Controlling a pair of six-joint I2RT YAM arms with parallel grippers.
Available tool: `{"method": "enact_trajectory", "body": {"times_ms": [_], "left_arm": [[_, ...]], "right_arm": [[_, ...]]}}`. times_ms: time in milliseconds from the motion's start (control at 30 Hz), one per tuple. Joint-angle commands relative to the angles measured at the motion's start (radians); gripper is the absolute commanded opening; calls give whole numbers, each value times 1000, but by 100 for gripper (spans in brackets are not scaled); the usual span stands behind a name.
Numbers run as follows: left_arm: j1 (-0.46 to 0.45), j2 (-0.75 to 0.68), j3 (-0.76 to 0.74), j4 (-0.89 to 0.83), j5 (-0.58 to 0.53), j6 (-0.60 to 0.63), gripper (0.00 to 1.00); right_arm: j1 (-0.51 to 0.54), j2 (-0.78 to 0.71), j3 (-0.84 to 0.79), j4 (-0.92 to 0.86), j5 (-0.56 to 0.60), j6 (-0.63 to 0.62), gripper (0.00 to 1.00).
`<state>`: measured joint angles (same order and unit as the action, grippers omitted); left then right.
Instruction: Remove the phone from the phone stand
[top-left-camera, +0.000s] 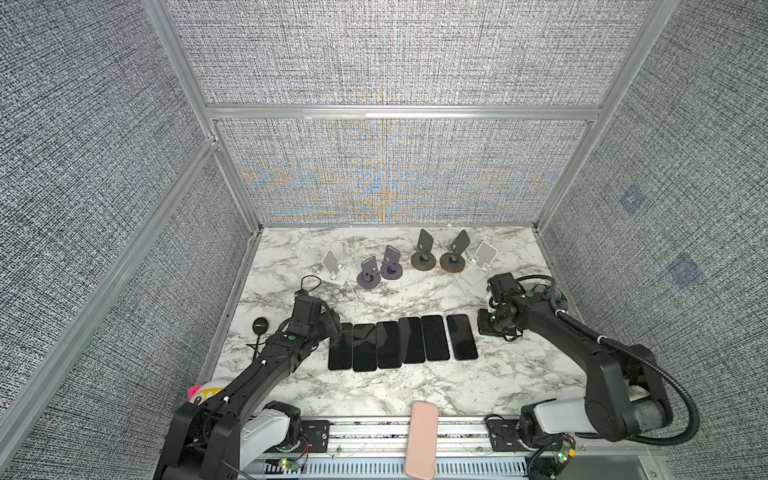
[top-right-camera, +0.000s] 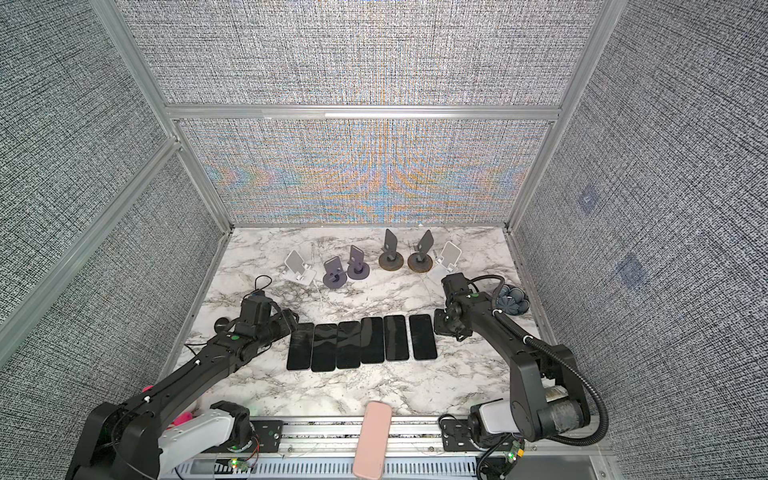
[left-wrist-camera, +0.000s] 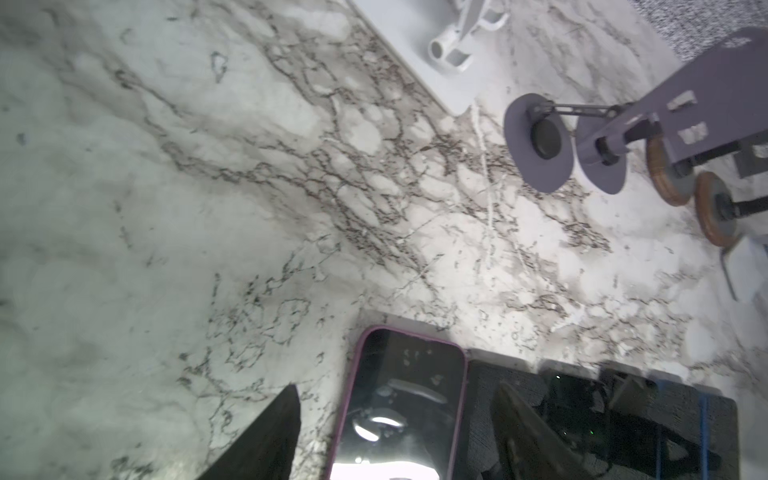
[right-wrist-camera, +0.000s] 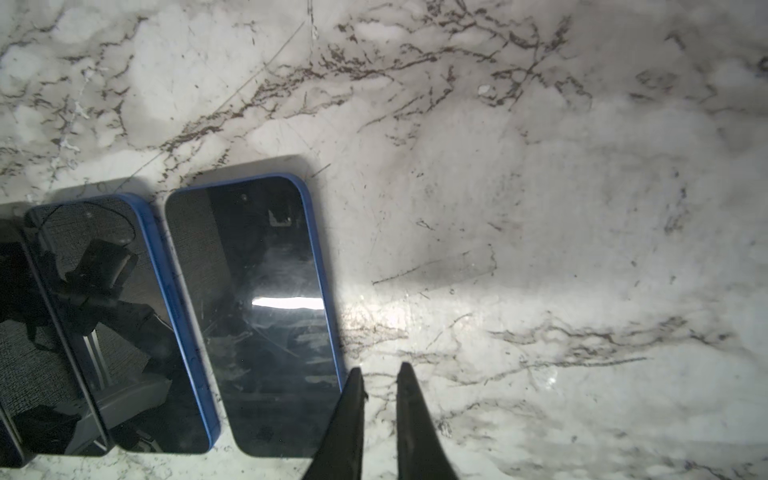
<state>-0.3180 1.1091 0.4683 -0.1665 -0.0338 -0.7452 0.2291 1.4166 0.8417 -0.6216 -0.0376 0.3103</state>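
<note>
Several dark-screened phones lie flat side by side in a row (top-left-camera: 401, 343) (top-right-camera: 361, 343) on the marble table. Several phone stands (top-left-camera: 390, 264) (top-right-camera: 355, 262) line the back, none holding a phone. My left gripper (left-wrist-camera: 399, 386) (top-left-camera: 332, 328) is open over the row's left end, straddling the purple-cased phone (left-wrist-camera: 399, 407). My right gripper (right-wrist-camera: 380, 368) (top-left-camera: 484, 326) hovers just right of the last, blue-cased phone (right-wrist-camera: 266, 311). Its fingers are drawn close together, with nothing between them.
A pink case-like object (top-left-camera: 422, 440) lies over the front rail. A black round puck with a cable (top-left-camera: 261, 324) sits at the left wall, and a dark blue flower-shaped thing (top-right-camera: 513, 301) at the right wall. Textured panels enclose three sides.
</note>
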Motion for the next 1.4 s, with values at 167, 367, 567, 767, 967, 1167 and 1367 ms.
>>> {"method": "enact_trajectory", "body": {"times_ms": [167, 367, 567, 767, 967, 1167, 1367], "left_arm": [[7, 71, -44, 58, 3, -100, 74], [7, 115, -22, 27, 33, -119, 74], [6, 169, -41, 92, 76, -137, 74], [6, 189, -44, 119, 91, -143, 74], [5, 188, -43, 137, 100, -145, 73], [5, 149, -13, 62, 58, -108, 73], [6, -16, 82, -138, -123, -1, 76]], "right_arm": [[2, 102, 27, 13, -19, 42, 6], [24, 134, 20, 33, -22, 60, 6], [61, 163, 16, 68, -45, 104, 6], [70, 157, 22, 73, -52, 119, 6], [76, 133, 5, 70, -56, 145, 6], [72, 85, -2, 75, -28, 148, 10], [69, -82, 16, 116, 88, 63, 31]]}}
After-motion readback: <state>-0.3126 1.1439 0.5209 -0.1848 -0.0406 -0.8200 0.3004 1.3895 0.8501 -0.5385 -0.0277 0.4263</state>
